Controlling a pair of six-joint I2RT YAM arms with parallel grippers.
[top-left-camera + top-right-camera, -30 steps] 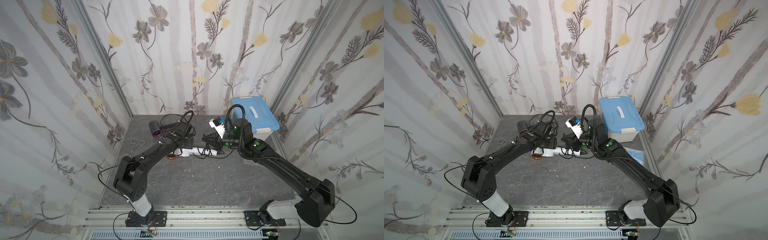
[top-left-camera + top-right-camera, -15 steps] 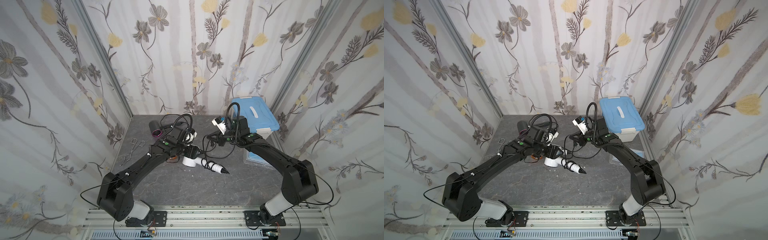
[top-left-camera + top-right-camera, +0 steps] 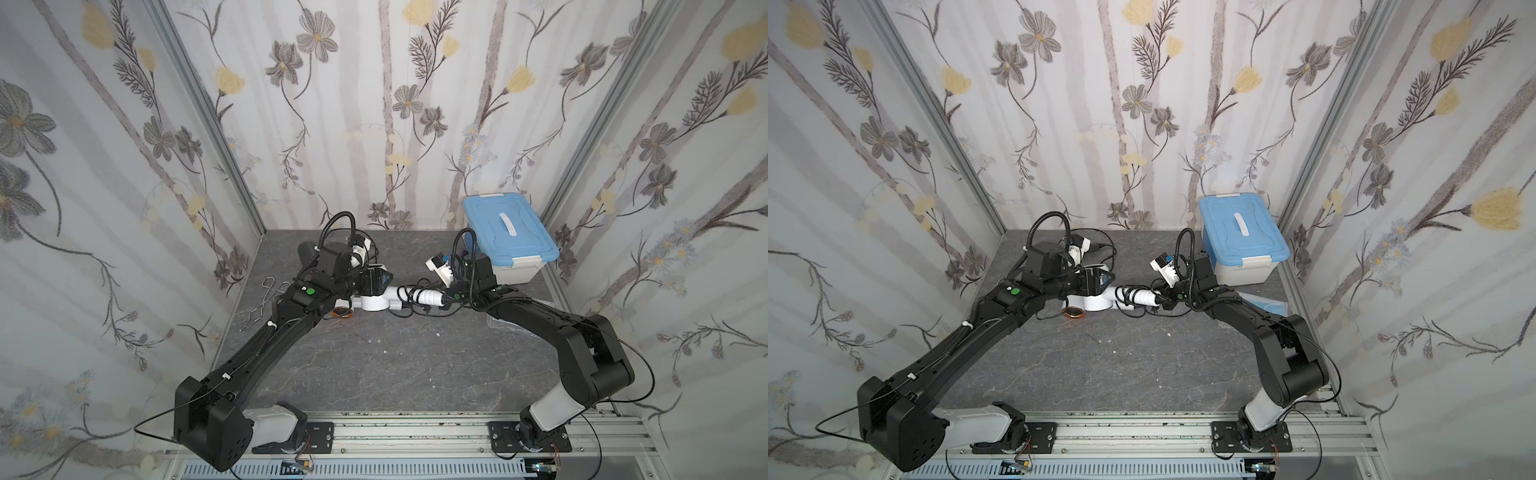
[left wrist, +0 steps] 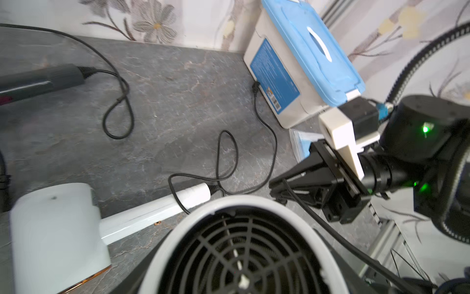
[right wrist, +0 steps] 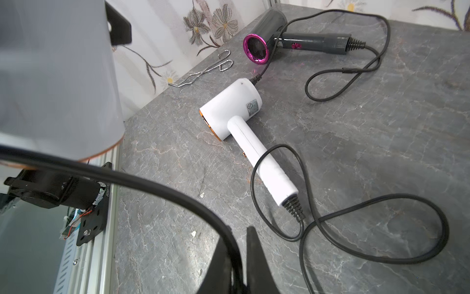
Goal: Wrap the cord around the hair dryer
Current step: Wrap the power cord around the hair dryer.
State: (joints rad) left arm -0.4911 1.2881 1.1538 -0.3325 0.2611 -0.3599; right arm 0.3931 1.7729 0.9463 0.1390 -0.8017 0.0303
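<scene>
The left pincer (image 3: pixel 384 279) grips the head of a white hair dryer (image 4: pixel 241 254) and holds it raised over the middle of the grey tabletop (image 3: pixel 374 374), with its intake grille facing the left wrist camera. The right pincer (image 4: pixel 277 184) is pressed together on a black cord (image 5: pixel 157 185). Just beside them a second white hair dryer (image 5: pixel 244 137) lies flat, its loose cord (image 5: pixel 356 229) looped. A dark grey hair dryer (image 5: pixel 274 28) rests near wire tongs (image 5: pixel 206 70)
</scene>
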